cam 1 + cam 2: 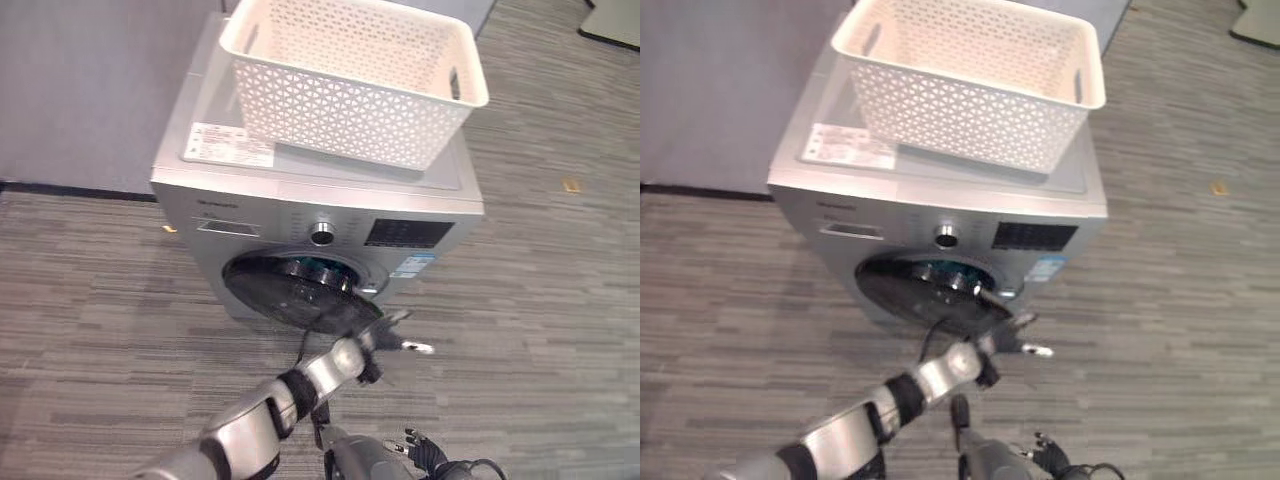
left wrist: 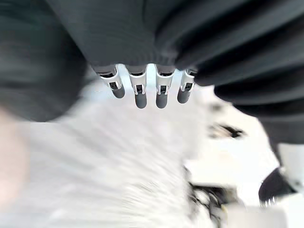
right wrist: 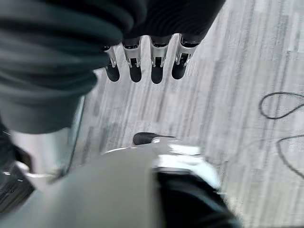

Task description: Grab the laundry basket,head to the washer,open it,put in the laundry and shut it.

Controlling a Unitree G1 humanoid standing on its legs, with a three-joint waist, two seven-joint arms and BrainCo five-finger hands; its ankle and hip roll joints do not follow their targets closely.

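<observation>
White basket (image 1: pixel 355 80) atop washer (image 1: pixel 310 190); left robot hand (image 1: pixel 385 340) open-fingered at door (image 1: pixel 300 290), empty.

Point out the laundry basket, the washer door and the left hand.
laundry basket (image 1: pixel 340 110), left eye view, on its perforated front wall.
washer door (image 1: pixel 290 295), left eye view, on the dark round glass.
left hand (image 1: pixel 385 335), left eye view, on the hand by the door's edge.

White lattice basket (image 1: pixel 350 85), silver washer (image 1: pixel 300 200) w/ dark door (image 1: pixel 300 290).
</observation>
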